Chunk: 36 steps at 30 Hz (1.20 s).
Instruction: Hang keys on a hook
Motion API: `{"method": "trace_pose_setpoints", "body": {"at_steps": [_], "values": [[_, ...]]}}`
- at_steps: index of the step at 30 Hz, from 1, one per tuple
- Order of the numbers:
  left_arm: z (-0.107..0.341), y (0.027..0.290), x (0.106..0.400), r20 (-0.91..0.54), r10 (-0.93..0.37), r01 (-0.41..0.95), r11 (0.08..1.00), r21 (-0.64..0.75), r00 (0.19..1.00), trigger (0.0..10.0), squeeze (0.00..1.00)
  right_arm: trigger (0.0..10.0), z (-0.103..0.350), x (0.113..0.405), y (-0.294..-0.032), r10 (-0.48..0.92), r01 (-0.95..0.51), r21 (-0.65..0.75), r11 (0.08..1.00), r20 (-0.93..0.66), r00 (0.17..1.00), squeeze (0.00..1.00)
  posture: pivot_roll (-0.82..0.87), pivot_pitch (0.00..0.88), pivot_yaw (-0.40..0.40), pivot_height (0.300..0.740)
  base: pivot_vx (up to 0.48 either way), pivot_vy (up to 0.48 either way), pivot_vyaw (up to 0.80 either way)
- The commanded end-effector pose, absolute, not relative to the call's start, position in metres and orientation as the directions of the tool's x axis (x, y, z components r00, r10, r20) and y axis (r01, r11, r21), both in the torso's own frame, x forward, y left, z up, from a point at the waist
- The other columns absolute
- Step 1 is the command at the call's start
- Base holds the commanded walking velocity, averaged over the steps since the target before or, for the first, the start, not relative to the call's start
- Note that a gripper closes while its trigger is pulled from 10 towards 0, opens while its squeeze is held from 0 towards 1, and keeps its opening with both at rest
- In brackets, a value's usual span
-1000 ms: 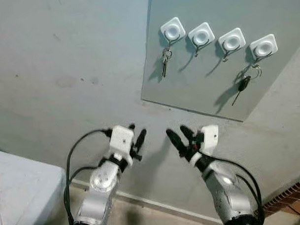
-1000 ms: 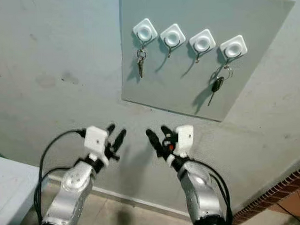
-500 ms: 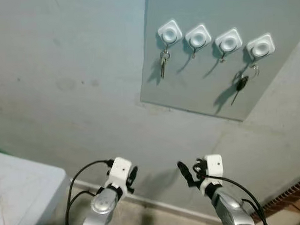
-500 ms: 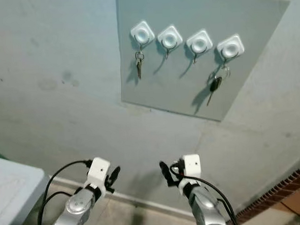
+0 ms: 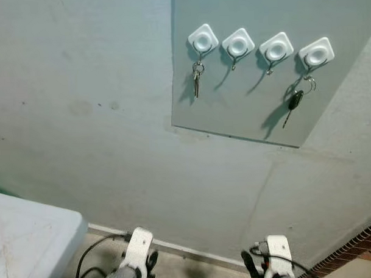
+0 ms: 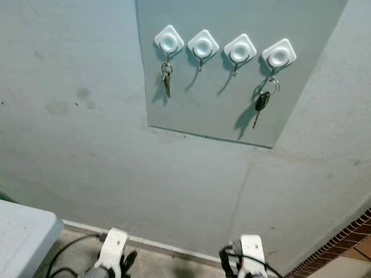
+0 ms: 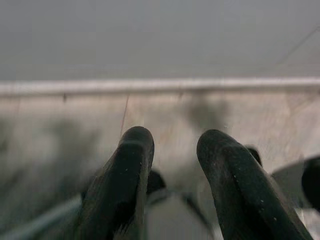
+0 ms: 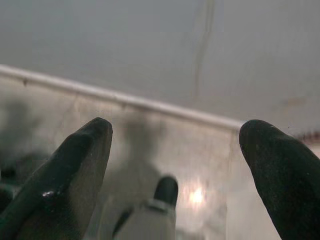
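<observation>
Eye views: silver keys [image 5: 196, 80] hang on the leftmost hook [image 5: 203, 39], a black car key [image 5: 293, 103] on the rightmost hook [image 5: 316, 52]. Left wrist: left gripper [image 7: 172, 145] slightly parted, holding nothing. Right wrist: right gripper [image 8: 175, 137] spread wide, nothing in it.

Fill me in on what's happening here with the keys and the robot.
Nothing is being handled right now. Both arms are low: the left gripper and the right gripper have their jaws apart and hold nothing. On the wall panel sit four white hooks. A bunch of keys hangs from the leftmost hook, and a black-headed key hangs from the rightmost hook. The two middle hooks are bare.
</observation>
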<state>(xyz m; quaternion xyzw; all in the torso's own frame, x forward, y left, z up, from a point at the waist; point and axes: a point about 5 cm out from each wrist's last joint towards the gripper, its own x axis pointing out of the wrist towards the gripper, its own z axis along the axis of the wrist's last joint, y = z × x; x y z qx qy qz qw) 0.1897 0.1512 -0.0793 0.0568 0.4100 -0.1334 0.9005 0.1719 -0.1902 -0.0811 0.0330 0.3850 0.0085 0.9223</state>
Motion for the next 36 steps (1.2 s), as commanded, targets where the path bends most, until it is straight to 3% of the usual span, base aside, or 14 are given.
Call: {"method": "trace_pose_setpoints", "body": {"at_steps": [1, 2, 5, 6, 7, 8, 14, 24, 36], "values": [[-0.08, 0.154, 0.188, -0.766, -0.178, 0.276, 0.961, -0.001, 0.618, 10.0, 0.0, 10.0, -0.083, 0.17, -0.191, 0.031, 0.021, 0.063, 0.998, -0.721, 0.692, 1.0, 0.06, 0.0, 0.008, 0.74, 0.0, 0.0, 0.0], [-0.084, 0.16, 0.182, -0.784, -0.156, 0.236, 0.972, -0.012, 0.601, 10.0, 0.0, 10.0, -0.09, 0.156, -0.189, 0.03, 0.029, 0.064, 0.998, -0.758, 0.652, 1.0, 0.05, 0.0, 0.024, 0.74, 0.0, 0.0, 0.0], [-0.085, 0.161, 0.18, -0.789, -0.15, 0.219, 0.976, -0.021, 0.596, 10.0, 0.0, 10.0, -0.093, 0.15, -0.188, 0.032, 0.03, 0.066, 0.997, -0.775, 0.631, 1.0, 0.05, 0.0, 0.024, 0.74, 0.0, 0.0, 0.0], [-0.086, 0.163, 0.179, -0.792, -0.148, 0.218, 0.976, -0.019, 0.592, 10.0, 0.0, 10.0, -0.096, 0.144, -0.187, 0.027, 0.034, 0.06, 0.998, -0.793, 0.608, 0.9, 0.05, 0.0, 0.032, 0.74, 0.0, 0.0, 0.0], [-0.086, 0.164, 0.179, -0.794, -0.146, 0.219, 0.976, -0.017, 0.59, 10.0, 0.0, 10.0, -0.098, 0.138, -0.186, 0.027, 0.046, 0.067, 0.997, -0.806, 0.591, 0.0, 0.05, 0.0, 0.038, 0.74, 0.0, 0.0, 0.0], [-0.083, 0.168, 0.183, -0.792, -0.141, 0.223, 0.975, -0.006, 0.594, 10.0, 0.0, 10.0, -0.103, 0.128, -0.183, 0.04, 0.066, 0.092, 0.994, -0.83, 0.557, 0.0, 0.05, 0.0, 0.055, 0.74, 0.0, 0.0, 0.0], [-0.079, 0.17, 0.192, -0.786, -0.136, 0.232, 0.973, 0.01, 0.603, 10.0, 0.0, 10.0, -0.105, 0.124, -0.175, 0.055, 0.043, 0.092, 0.995, -0.846, 0.531, 0.0, 0.05, 0.0, 0.057, 0.74, 0.0, 0.0, 0.0], [-0.09, 0.159, 0.169, -0.812, -0.16, 0.281, 0.96, 0.005, 0.561, 10.0, 0.0, 10.0, -0.107, 0.123, -0.167, 0.081, 0.006, 0.097, 0.995, -0.863, 0.499, 0.0, 0.05, 0.0, 0.05, 0.74, 0.0, 0.0, 0.0], [-0.099, 0.159, 0.148, -0.841, -0.125, 0.219, 0.976, -0.008, 0.527, 10.0, 0.0, 10.0, -0.107, 0.123, -0.173, 0.07, 0.0, 0.08, 0.997, -0.871, 0.486, 0.0, 0.06, 0.0, 0.032, 0.74, 0.0, 0.0, 0.0]]}}
